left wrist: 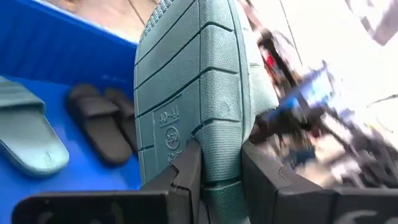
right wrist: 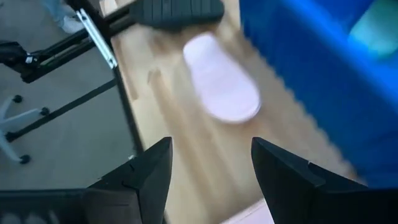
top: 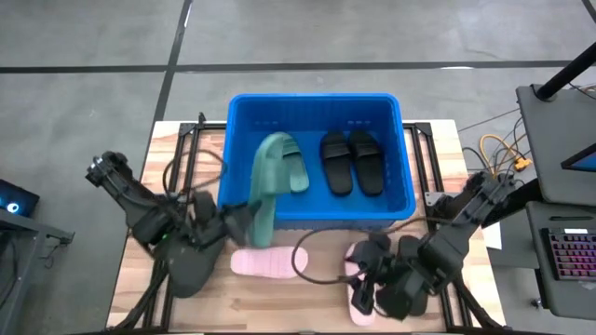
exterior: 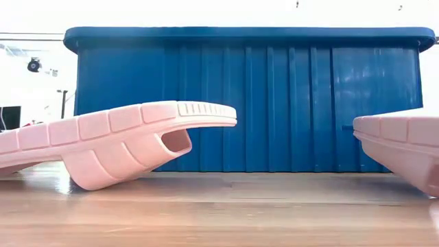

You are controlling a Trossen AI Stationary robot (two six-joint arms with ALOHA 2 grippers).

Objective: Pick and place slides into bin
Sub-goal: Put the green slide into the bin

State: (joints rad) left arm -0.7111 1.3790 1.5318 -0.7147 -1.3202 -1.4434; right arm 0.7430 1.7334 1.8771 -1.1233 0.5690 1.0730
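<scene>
The left gripper (top: 244, 221) has its fingers (left wrist: 186, 171) clamped on the heel end of a dark green slide (top: 264, 195), holding it on edge right over the front wall of the blue bin (top: 400, 140), toe end leaning in toward the tub. From the left wrist camera you can see the ribbed sole of that slide (left wrist: 199, 93) pinched tight between both fingers. Already inside the bin are the other green slide (top: 291, 163) and a pair of black slides (top: 352, 161) lying flat, side by side. On the wooden table (top: 186, 307) just in front of the bin sits a pink slide (top: 264, 262), sole up. The right gripper (top: 365, 296) hangs over a second pink slide (top: 359, 279) near the front right; its jaws are spread wide with nothing between them, though the wrist shot is pretty blurry, so I think the pink thing ahead of it is the first pink slide (right wrist: 222, 84).
</scene>
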